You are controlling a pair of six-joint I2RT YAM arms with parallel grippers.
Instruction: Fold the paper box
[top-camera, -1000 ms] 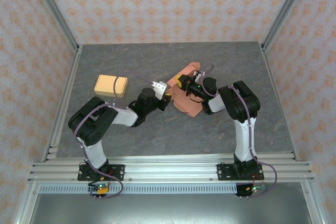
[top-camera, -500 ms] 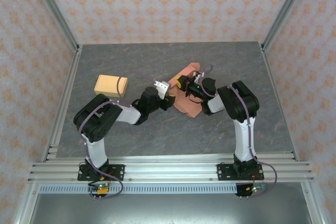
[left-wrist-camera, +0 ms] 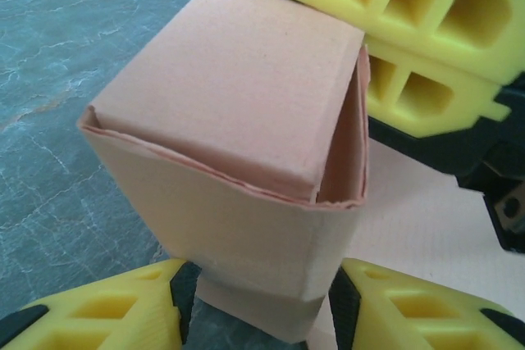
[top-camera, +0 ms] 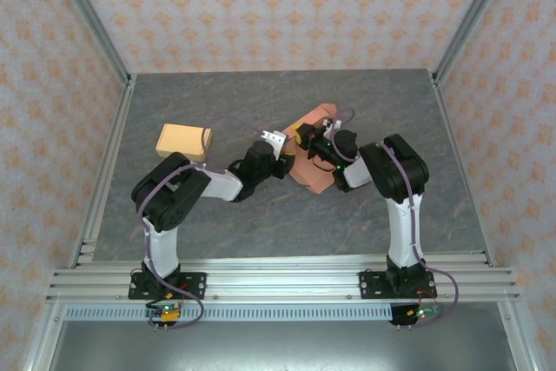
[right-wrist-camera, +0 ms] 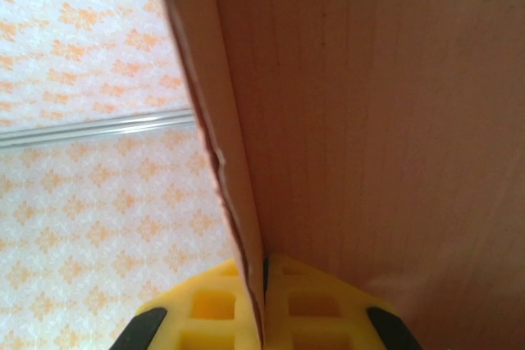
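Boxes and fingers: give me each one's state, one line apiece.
pink paper box, partly folded, end flap not fully shut.
tan box, closed, flat on the table, untouched.
left fingers, open, straddling the pink paper box.
right fingers, shut on a wall of the pink paper box.

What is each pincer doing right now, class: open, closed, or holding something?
Left pincer: open, its fingers either side of the paper box.
Right pincer: closed, pinching a wall of the paper box.
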